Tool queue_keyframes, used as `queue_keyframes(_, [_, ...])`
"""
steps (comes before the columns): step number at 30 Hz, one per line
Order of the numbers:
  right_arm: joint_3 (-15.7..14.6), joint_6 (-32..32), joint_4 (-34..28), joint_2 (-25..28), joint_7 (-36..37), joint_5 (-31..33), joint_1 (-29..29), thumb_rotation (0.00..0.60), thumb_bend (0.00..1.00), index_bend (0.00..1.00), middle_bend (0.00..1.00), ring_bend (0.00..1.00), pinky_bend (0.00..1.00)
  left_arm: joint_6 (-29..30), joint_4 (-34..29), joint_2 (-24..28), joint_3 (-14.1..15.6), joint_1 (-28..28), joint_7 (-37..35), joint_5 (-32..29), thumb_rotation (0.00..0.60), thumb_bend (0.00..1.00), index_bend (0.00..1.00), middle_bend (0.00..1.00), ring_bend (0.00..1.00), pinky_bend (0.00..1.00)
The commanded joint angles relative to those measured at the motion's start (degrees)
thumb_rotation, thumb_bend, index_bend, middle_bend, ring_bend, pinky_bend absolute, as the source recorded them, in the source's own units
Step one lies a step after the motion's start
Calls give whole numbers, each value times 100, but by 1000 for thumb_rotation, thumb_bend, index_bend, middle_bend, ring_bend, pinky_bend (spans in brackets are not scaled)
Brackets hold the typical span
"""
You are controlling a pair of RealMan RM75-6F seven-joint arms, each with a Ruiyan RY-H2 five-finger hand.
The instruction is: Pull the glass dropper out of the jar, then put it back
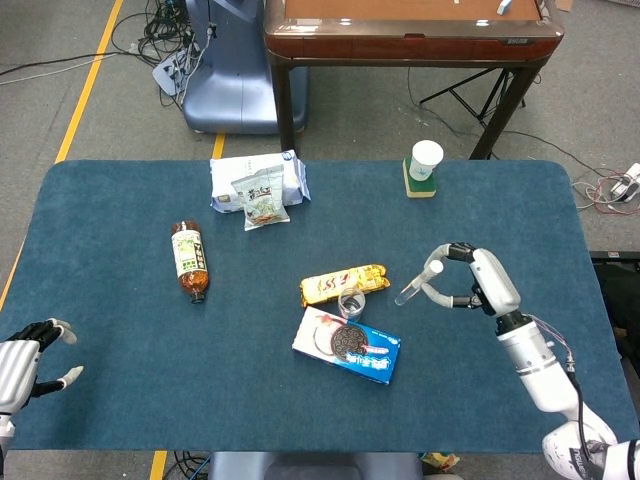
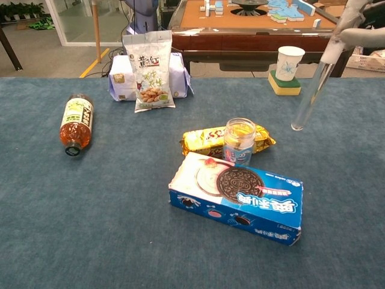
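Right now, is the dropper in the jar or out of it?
Out. The right hand holds the glass dropper in the air, tilted, its tip clear to the right of the open jar.
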Motion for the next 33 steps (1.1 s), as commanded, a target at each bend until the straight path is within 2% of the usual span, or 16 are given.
queue_keyframes(1, [-66, -45, 172, -5, -468, -105, -8, 600, 477, 706, 599, 412, 306, 3, -2, 1, 2, 1, -3, 3, 600, 169, 450, 352, 304, 441])
queue_keyframes(9, [-164, -97, 157, -94, -2583, 89, 20, 600, 479, 706, 609, 421, 306, -18, -8, -1, 5, -7, 27, -9, 600, 170, 450, 352, 304, 441])
queue_keyframes(11, [-153, -132, 81, -109, -2705, 191, 15, 600, 479, 706, 609, 424, 306, -18, -12, 1, 4, -7, 29, -12, 600, 170, 450, 352, 304, 441])
queue_keyframes(14, [-79, -226, -57, -118, -2097, 351, -15, 600, 479, 706, 609, 424, 306, -16, -15, 5, 2, -4, 18, -19, 600, 170, 450, 352, 304, 441])
queue_keyframes(18, [75, -227, -9, -174, -705, 406, -105, 600, 495, 706, 609, 425, 306, -16, -11, 13, 2, -2, -8, -21, 600, 170, 450, 352, 304, 441])
queue_keyframes(24, [62, -258, 156, -192, -30, 262, -146, 600, 517, 706, 609, 425, 306, -18, -13, 13, 2, -5, -6, -21, 600, 170, 450, 352, 303, 441])
queue_keyframes(27, [-73, -433, 264, -81, -632, 170, -76, 600, 517, 709, 611, 425, 306, -17, -16, 14, 4, -3, -3, -22, 600, 170, 450, 352, 304, 441])
queue_keyframes(33, [-212, -575, 89, -3, -2767, 507, -7, 600, 517, 714, 612, 425, 306, -25, -15, 16, 3, -6, -7, -29, 600, 170, 450, 352, 304, 441])
